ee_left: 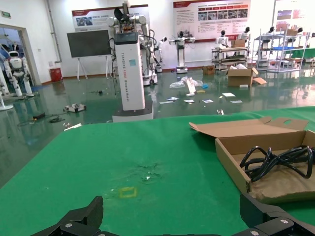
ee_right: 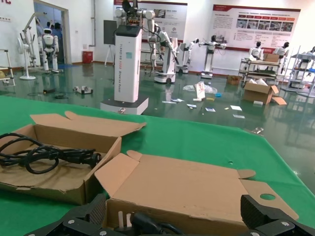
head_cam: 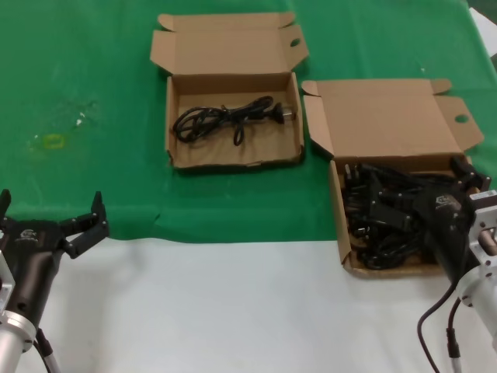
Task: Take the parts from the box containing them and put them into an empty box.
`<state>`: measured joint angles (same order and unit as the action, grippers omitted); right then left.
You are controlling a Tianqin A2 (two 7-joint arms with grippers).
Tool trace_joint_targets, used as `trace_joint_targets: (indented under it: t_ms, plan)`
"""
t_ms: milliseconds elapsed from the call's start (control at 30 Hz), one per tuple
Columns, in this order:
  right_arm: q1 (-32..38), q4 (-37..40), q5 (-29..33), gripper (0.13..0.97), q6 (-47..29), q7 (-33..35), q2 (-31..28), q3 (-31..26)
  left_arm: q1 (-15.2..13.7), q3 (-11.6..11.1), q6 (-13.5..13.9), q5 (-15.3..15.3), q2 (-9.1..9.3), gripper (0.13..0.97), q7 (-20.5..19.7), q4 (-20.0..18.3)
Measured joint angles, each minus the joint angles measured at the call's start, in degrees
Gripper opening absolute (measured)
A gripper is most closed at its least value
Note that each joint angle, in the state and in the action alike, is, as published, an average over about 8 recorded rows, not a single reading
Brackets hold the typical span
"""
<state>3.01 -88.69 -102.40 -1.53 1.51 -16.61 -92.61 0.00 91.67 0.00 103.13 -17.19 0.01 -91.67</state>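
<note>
Two shallow brown cardboard mailer boxes lie with lids folded back on the green cloth that covers the far part of the white worktop. The box on the right, at the cloth's front edge, holds a tangled heap of thin black power cords with chunky plugs; how many cannot be told. The other box, farther back and toward the middle, holds one coiled black cord of the same kind.

The right pincer is low over the heap in the right-hand box, its two fingers spread apart, nothing visibly gripped. The left pincer hangs over the near left edge of the cloth, well apart from both boxes, its fingers open and empty.
</note>
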Motion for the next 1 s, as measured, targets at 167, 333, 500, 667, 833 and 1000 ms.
trace_joint_targets:
  t_ms: [167, 333, 500, 667, 833, 1000]
  plan:
    - [0.00, 0.00, 0.00, 0.966, 0.00, 0.00, 0.00, 0.00, 0.00, 0.00, 0.00, 0.00, 0.00, 0.966, 0.00, 0.00]
    - [0.00, 0.00, 0.00, 0.966, 0.00, 0.00, 0.00, 0.00, 0.00, 0.00, 0.00, 0.00, 0.00, 0.966, 0.00, 0.00]
    - [0.00, 0.00, 0.00, 0.966, 0.00, 0.00, 0.00, 0.00, 0.00, 0.00, 0.00, 0.00, 0.00, 0.966, 0.00, 0.00]
    - [0.00, 0.00, 0.00, 0.966, 0.00, 0.00, 0.00, 0.00, 0.00, 0.00, 0.00, 0.00, 0.00, 0.966, -0.02, 0.00]
    - [0.00, 0.00, 0.00, 0.966, 0.00, 0.00, 0.00, 0.00, 0.00, 0.00, 0.00, 0.00, 0.00, 0.966, -0.03, 0.00]
    - [0.00, 0.00, 0.00, 0.966, 0.00, 0.00, 0.00, 0.00, 0.00, 0.00, 0.00, 0.00, 0.00, 0.966, -0.02, 0.00]
